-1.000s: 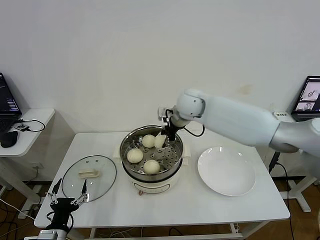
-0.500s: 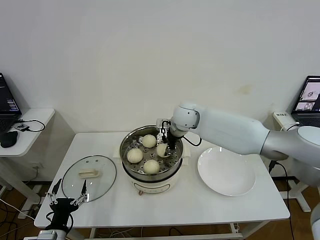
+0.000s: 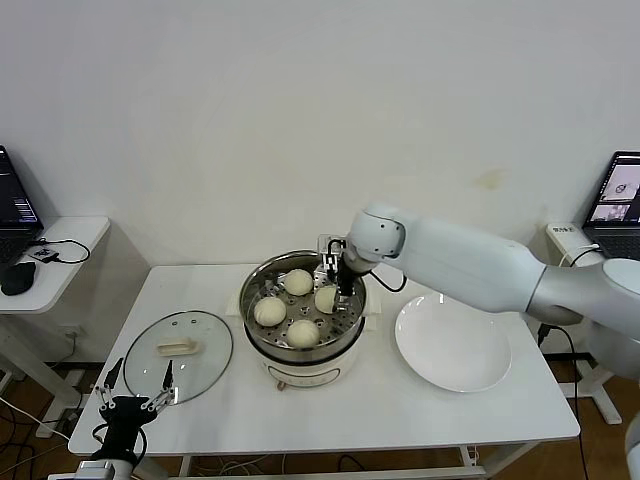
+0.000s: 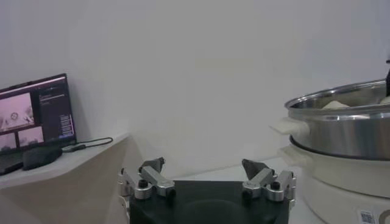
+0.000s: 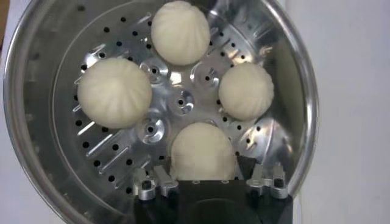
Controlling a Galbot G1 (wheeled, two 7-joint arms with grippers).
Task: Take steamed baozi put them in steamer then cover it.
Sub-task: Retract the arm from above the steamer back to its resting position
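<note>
The right gripper (image 5: 208,182) has just let go: a moment ago it was pinched shut on the last bun as it lowered it into the pot, and now its fingers stand spread wide on either side of that bun, holding nothing. All four steamed baozi (image 3: 297,303) sit on the perforated tray inside the steamer (image 3: 252,330), and the white plate (image 3: 452,342) to the right is bare. So the loading looks finished to me, and only the covering remains. The cover (image 3: 178,346) lies flat on the table (image 3: 400,410) to the left of the pot, untouched. The left gripper (image 3: 132,404) hangs at the table's front left corner, just beside that lid, fingers wide apart and empty.
</note>
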